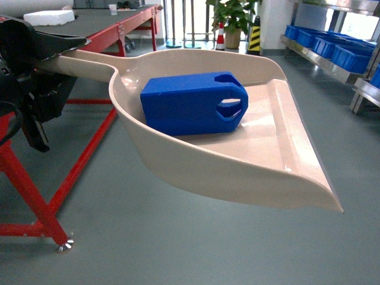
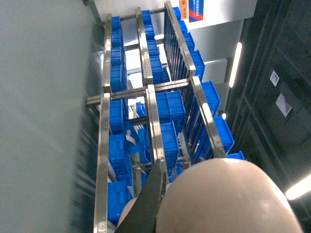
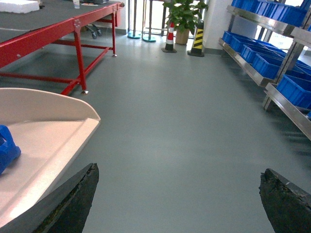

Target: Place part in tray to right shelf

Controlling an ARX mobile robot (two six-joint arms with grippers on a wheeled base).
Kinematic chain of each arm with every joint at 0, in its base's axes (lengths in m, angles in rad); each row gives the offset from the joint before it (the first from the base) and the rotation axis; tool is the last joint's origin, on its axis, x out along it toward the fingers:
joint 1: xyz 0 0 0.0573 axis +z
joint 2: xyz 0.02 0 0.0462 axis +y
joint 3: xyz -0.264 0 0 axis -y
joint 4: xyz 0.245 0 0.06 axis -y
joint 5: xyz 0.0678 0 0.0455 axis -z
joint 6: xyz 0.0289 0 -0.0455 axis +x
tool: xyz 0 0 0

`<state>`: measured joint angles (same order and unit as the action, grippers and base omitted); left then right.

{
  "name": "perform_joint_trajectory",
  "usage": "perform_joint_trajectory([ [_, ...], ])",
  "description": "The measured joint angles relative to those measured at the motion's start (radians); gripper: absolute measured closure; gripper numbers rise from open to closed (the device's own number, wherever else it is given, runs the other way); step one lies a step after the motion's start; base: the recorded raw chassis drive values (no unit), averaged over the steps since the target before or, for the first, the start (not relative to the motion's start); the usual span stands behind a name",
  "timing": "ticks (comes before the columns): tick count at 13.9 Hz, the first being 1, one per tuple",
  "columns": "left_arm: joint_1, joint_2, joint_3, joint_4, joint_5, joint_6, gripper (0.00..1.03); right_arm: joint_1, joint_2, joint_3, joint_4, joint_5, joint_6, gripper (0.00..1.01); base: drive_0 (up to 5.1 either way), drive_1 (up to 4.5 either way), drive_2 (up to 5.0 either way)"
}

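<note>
My left fingers are clamped on the long handle of the tray, at the far left of the head view, and they hold the beige scoop out level above the grey floor. In the left wrist view one dark finger lies against the rounded beige handle, with steel rails and blue crates behind it — that view is turned on its side. The part lies in the tray, against the curved back wall near the handle end, its chamfered end with the hole and slot pointing toward the wide flat lip. In the right wrist view my right fingers stand wide apart at the two bottom corners, holding nothing, just beside the tray's lip; a corner of the blue part shows at the left edge of that view. The right shelf runs along the right wall — stainless steel, with blue crates on it — well apart from the tray. To the left stands a red-framed table with a dark tabletop, a white foam block on its far left corner. At the far end of the floor I see a potted plant and a striped bollard.
</note>
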<state>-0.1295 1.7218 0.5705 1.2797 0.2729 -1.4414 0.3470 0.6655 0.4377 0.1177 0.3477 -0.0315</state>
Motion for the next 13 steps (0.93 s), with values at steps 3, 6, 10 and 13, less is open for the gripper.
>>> perform_joint_trajectory([
  [3, 0.0, 0.0, 0.0, 0.003, -0.002, 0.0, 0.89, 0.0, 0.0, 0.0, 0.0, 0.0, 0.0, 0.03, 4.9, -1.37, -3.3],
  [6, -0.013, 0.0, 0.0, 0.003, 0.01, 0.0, 0.89, 0.0, 0.0, 0.0, -0.001, 0.007, 0.0, 0.03, 1.6, -0.46, -1.1],
  [10, 0.001, 0.0, 0.0, -0.005, -0.003, 0.001, 0.89, 0.0, -0.005, -0.001, 0.002, 0.001, 0.0, 0.03, 0.0, 2.19, -2.1],
  [13, 0.0, 0.0, 0.0, 0.002, -0.003, 0.001, 0.89, 0.0, 0.0, -0.001, 0.001, 0.001, 0.0, 0.03, 0.0, 4.37, -4.3],
])
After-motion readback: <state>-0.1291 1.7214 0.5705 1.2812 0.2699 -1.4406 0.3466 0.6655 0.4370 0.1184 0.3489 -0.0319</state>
